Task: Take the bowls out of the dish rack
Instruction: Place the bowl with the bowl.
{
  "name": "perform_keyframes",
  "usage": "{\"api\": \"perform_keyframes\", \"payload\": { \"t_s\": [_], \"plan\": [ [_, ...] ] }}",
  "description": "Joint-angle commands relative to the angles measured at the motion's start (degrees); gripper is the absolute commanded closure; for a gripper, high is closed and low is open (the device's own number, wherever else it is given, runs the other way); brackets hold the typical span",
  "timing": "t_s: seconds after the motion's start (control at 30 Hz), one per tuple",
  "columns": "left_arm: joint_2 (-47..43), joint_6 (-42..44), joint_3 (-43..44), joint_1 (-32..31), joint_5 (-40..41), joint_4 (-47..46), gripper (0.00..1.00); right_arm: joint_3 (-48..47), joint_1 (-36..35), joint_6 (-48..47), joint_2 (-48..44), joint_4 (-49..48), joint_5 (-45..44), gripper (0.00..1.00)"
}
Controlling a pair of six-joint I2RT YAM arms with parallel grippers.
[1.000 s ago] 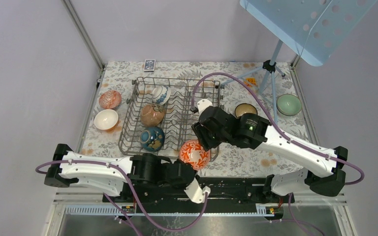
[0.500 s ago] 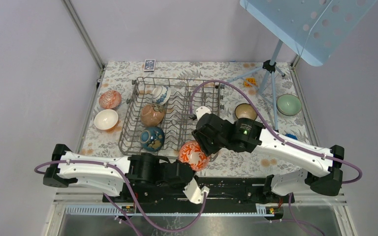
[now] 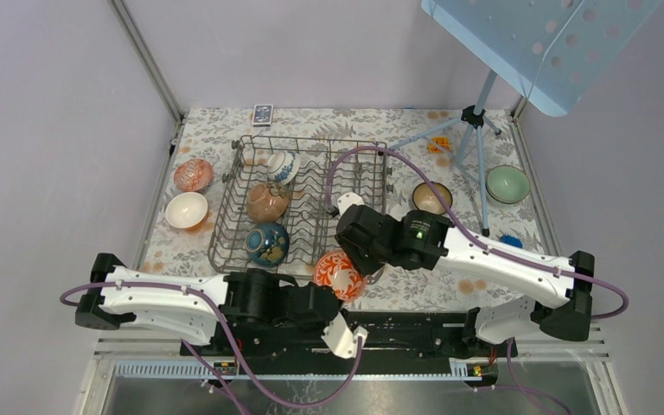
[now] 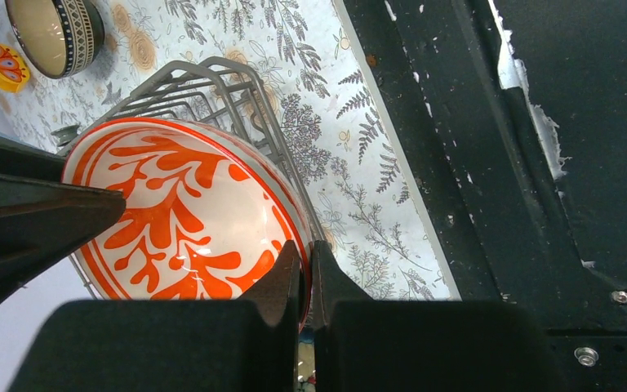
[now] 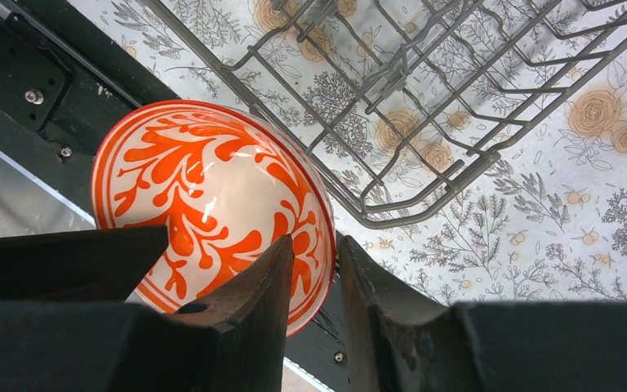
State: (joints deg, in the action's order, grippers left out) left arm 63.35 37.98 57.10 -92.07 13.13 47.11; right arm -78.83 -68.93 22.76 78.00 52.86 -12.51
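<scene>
1. Since a second ago the right arm has drawn toward the near edge, while the orange bowl [image 3: 338,275] has stayed nearly still.
2. The left fingers clamp the bowl's rim; the right fingers are still closing on it.
3. The bowl, white with orange fronds, tilts at the near right corner of the dish rack [image 3: 316,194].
4. The black base rail [image 3: 415,327] lies close in front of the bowl; bare surface [image 3: 415,281] opens rightward.

Orange-patterned bowl [image 3: 340,273] on edge, by near-right corner of wire dish rack [image 3: 316,173]
</scene>
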Motion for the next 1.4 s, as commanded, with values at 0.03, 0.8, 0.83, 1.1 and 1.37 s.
{"api": "perform_keyframes", "payload": {
  "t_s": [0.03, 0.8, 0.83, 1.1, 1.37],
  "plan": [
    [-2.6, -1.1, 1.0, -0.2, -0.4, -2.9, 1.0, 0.3, -0.8, 0.1, 0.8, -1.3, -0.2, 0.68],
    [-5.7, -10.1, 3.4, -0.2, 10.4, -7.1, 0.01, 1.0, -1.0, 2.5, -2.3, -4.1, -3.9, 1.0],
    [-5.8, -10.9, 4.5, -0.2, 12.1, -7.4, 0.01, 1.3, -1.0, 2.8, -2.8, -4.5, -5.0, 1.0],
    [-7.7, -26.4, 11.8, 0.1, 28.2, -15.5, 0.01, 4.5, 0.1, 4.8, -7.2, -7.4, -19.0, 1.0],
    [-11.9, -52.7, 5.8, 8.0, 24.8, -35.5, 0.01, 10.5, 11.8, 5.4, -11.8, -15.6, -17.3, 1.0]
  ]
}}
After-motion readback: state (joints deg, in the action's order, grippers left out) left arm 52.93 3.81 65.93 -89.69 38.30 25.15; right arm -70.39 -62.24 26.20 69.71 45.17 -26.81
